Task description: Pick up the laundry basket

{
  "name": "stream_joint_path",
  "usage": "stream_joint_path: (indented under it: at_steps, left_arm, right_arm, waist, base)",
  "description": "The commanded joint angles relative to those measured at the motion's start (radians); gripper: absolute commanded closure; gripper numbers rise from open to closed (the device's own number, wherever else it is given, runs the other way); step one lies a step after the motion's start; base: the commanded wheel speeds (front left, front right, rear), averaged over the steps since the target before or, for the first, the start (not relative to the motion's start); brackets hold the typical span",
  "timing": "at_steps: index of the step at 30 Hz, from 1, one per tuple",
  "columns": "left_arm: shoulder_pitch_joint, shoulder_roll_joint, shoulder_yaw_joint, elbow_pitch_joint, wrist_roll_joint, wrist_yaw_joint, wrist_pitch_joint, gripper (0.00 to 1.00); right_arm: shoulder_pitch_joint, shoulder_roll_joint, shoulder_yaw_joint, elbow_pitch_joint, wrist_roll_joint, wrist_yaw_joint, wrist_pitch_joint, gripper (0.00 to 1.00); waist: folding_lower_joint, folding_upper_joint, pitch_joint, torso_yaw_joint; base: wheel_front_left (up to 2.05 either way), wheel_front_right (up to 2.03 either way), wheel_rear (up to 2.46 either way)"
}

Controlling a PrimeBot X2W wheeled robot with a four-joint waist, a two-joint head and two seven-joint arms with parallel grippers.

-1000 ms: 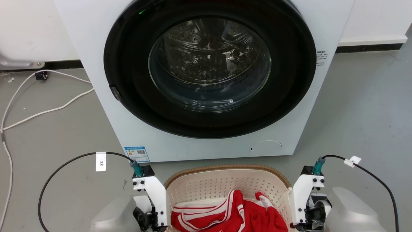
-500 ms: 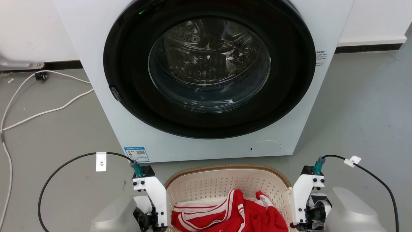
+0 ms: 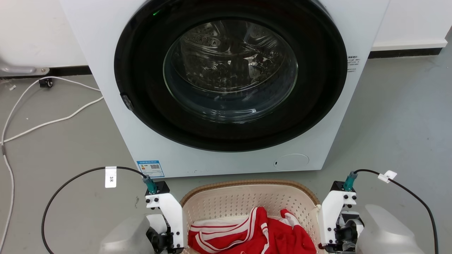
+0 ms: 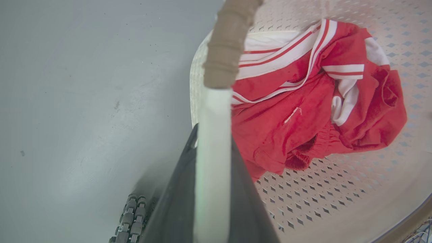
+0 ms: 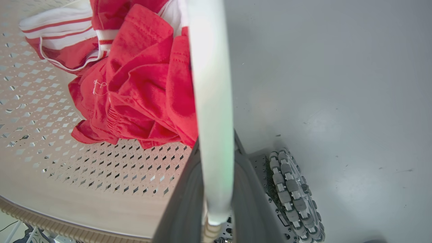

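The laundry basket (image 3: 247,199) is just in front of the washing machine (image 3: 106,88), on the near side, between the robot's two arms. The left gripper (image 4: 213,135) has its jaws pinching the left white handle (image 4: 212,108). The right gripper (image 5: 216,143) has its jaws pinching the right handle (image 5: 209,67). Holding both sides likely keeps the basket level, so the red garment (image 3: 254,234) inside does not spill. I cannot tell whether the basket is off the floor (image 3: 53,148).

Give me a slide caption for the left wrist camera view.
Left gripper clamps the white handle of the laundry basket, red-and-white garment inside.
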Motion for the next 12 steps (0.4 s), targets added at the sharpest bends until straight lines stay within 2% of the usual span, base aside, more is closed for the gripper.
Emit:
stream_joint_path:
  at_steps: [1, 12]
  left_arm:
    - [-0.016, -0.026, -0.001, -0.014, -0.012, -0.016, -0.006, 1.0]
    - [-0.017, -0.028, -0.011, -0.013, -0.021, -0.016, -0.009, 1.0]
  right_arm:
    - [-0.005, 0.028, -0.005, -0.01, 0.005, 0.011, 0.0, 1.0]
    - [-0.006, 0.028, -0.008, -0.01, 0.0, 0.011, 0.002, 1.0]
  waist:
    - [0.0, 0.0, 0.001, 0.0]
    - [0.0, 0.0, 0.002, 0.0]
  base:
    - [0.0, 0.0, 0.0]
    - [0.0, 0.0, 0.0]
